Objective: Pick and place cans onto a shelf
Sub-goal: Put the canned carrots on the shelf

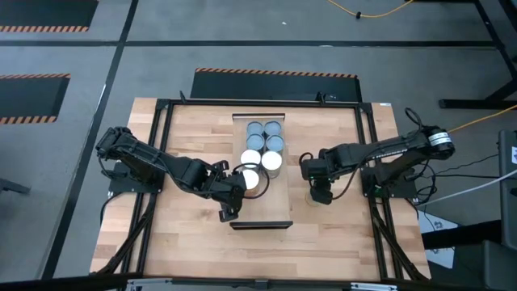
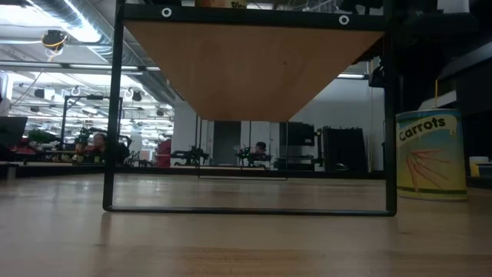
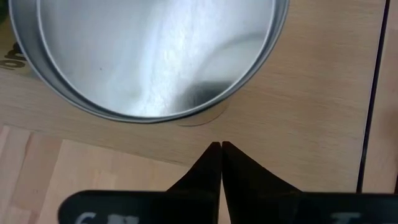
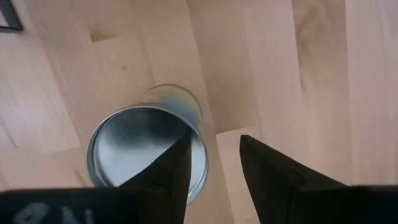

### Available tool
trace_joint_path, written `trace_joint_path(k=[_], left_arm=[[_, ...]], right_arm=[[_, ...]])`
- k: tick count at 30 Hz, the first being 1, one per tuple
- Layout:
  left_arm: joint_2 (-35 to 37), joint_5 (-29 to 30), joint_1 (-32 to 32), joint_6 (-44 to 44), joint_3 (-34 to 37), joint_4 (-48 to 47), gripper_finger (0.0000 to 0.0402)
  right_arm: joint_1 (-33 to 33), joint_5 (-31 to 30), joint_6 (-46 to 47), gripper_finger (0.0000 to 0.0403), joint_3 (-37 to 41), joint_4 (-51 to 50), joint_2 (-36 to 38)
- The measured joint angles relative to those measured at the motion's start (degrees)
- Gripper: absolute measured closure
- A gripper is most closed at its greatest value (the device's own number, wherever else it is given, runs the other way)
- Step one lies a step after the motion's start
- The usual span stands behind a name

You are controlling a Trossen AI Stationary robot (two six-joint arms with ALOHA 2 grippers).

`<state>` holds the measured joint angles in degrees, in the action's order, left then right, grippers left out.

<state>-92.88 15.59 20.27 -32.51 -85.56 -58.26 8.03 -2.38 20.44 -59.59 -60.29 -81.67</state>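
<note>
Several cans with silver or white tops (image 1: 264, 144) stand upright on the shelf (image 1: 266, 212), a pale board raised on a black frame (image 2: 114, 115). The nearest of them (image 3: 155, 56) stands just beyond my left gripper (image 3: 219, 144), which hovers shut over the board (image 1: 241, 191) without touching it. To the right of the shelf, a can labelled "Carrots" (image 2: 430, 154) stands on the table. My right gripper (image 4: 214, 135) points down above it, open. One finger is over the can's silver top (image 4: 134, 149) and the other is outside its rim. In the high view the gripper (image 1: 316, 194) hides this can.
The table's black frame rails (image 1: 367, 162) run along both sides. The near part of the shelf (image 1: 262, 208) is bare. Bare tabletop (image 1: 339, 234) lies to the near right. Seen from the low view, the shelf's underside (image 2: 254, 69) spans overhead.
</note>
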Motion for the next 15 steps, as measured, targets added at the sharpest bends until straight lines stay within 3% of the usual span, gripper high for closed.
trace_joint_path(k=[15], left_arm=[[0.0, 0.0, 0.0, 0.0, 0.0, 0.02, 0.04]], right_arm=[[0.0, 0.18, 0.03, 0.0279, 0.0, 0.06, -0.02]])
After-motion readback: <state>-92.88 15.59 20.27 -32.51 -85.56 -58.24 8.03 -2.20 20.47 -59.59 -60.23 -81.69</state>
